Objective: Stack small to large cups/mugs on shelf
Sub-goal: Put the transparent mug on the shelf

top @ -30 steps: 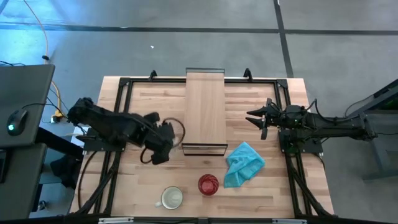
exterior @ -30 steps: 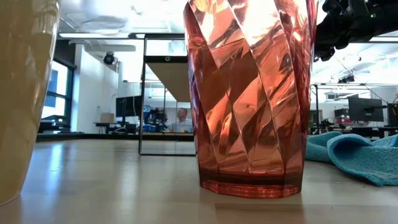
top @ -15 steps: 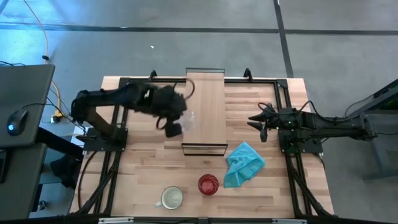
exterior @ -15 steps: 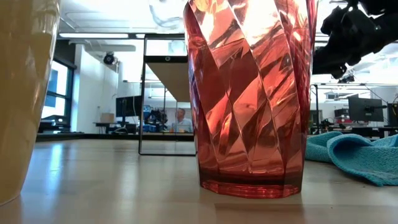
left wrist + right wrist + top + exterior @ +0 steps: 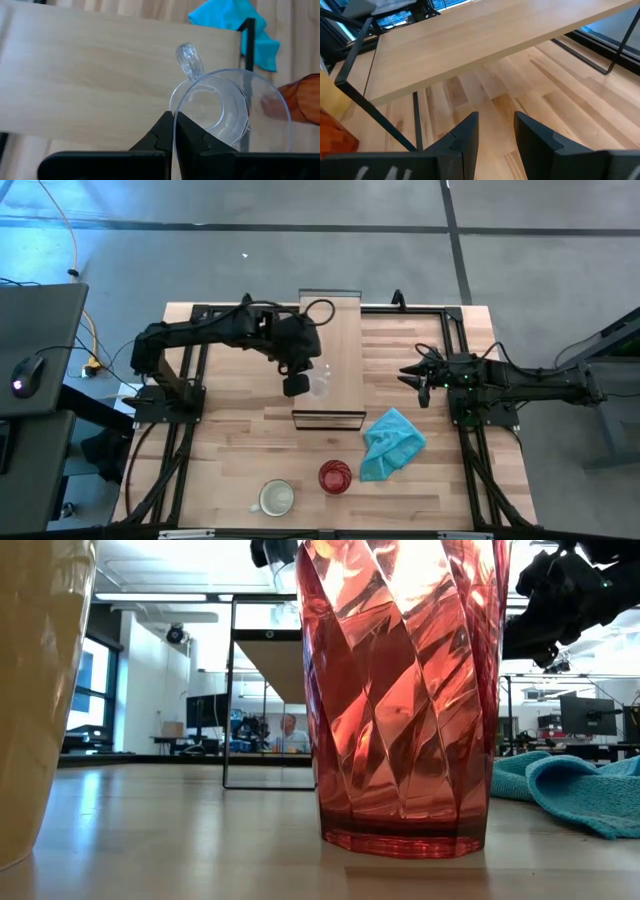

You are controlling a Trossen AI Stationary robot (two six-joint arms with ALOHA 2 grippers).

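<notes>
My left gripper (image 5: 296, 386) reaches over the shelf (image 5: 330, 330), a long light-wood board on a thin dark frame, and is shut on the small clear glass (image 5: 320, 381). In the left wrist view the glass (image 5: 220, 110) has a small clear handle (image 5: 189, 58). The red translucent cup (image 5: 335, 476) and the cream-white mug (image 5: 276, 498) stand upright on the table near its near edge. My right gripper (image 5: 414, 376) is open and hovers to the right of the shelf, holding nothing. My left gripper pinches the clear glass by its rim (image 5: 174, 131), to one side of the handle, one finger inside the glass and one outside. The fingers come from above. The glass is lifted clear, over the shelf board near its near end.
A crumpled teal cloth (image 5: 392, 442) lies on the table right of the shelf's near end, close to the red cup. A dark frame (image 5: 200, 315) borders the tabletop. The shelf's far half is bare board. A person sits far off in the room (image 5: 292, 730).
My left gripper, shut on the clear glass, has swung from left of the shelf's near end toward the far edge and then right, carrying the glass over the shelf board. The glass was lifted clear of the table throughout.
</notes>
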